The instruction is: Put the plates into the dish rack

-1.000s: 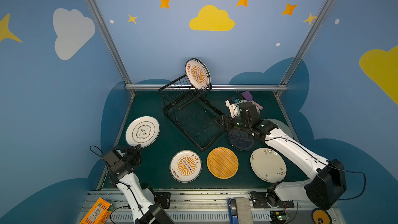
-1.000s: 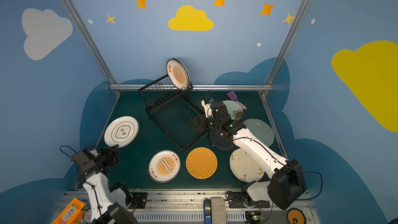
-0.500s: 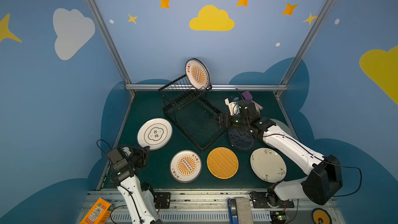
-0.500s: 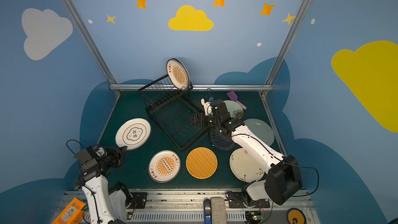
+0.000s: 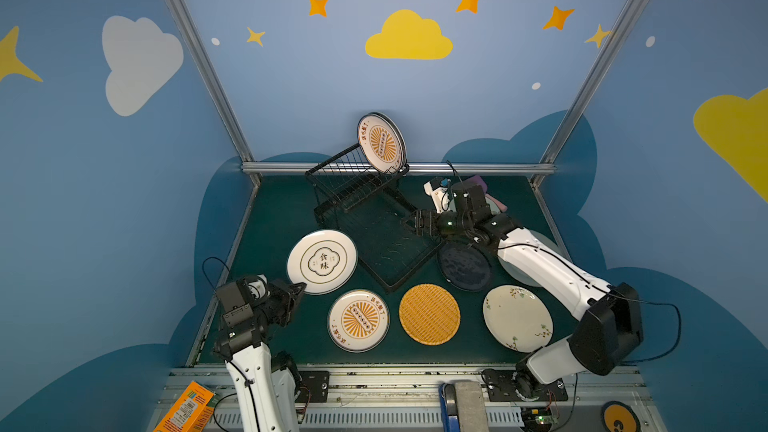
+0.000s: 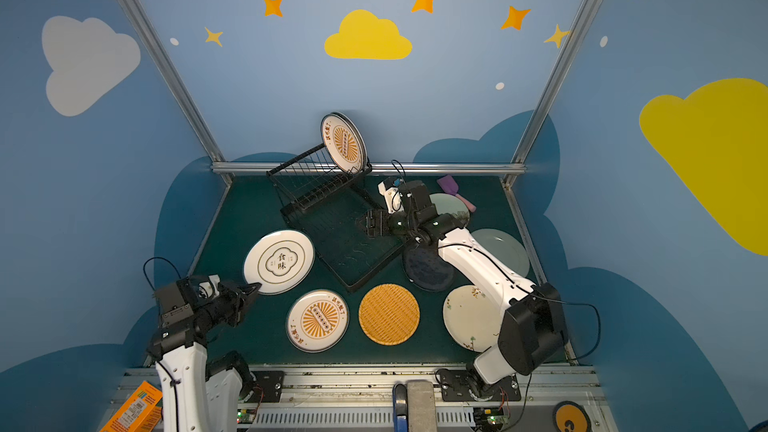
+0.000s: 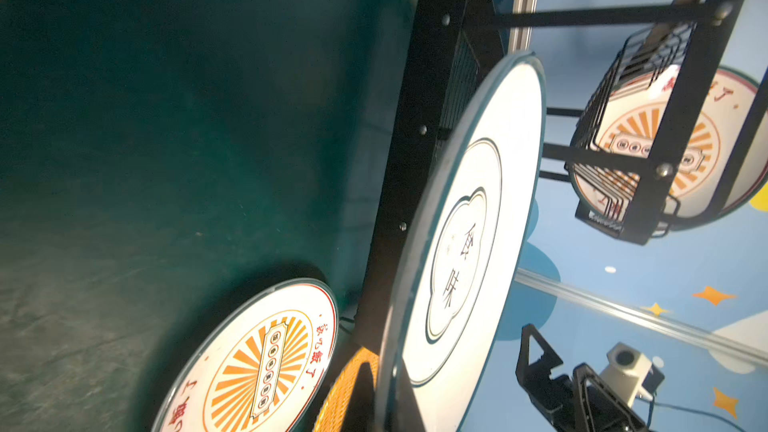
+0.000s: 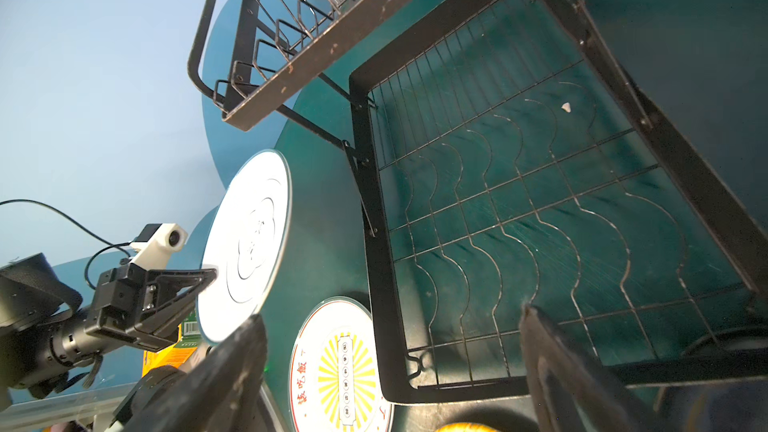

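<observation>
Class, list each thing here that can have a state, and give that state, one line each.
Left pincer: shut on the lettered plate, at its rim.
Lettered plate: held, lifted, tilted.
Right pincer: open, empty.
Dish rack: upper tier holds a plate; lower tray empty.
Racked sunburst plate: upright.
Table sunburst plate: lying flat.
Woven plate: lying flat.
Navy plate: lying flat.
Floral plate: lying flat.

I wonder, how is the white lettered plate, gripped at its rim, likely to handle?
The white lettered plate looks rigid: no sag, though the left end effector pinches only its rim. Its glossy face suggests slipperiness, so it may pivot in that edge grip.
</observation>
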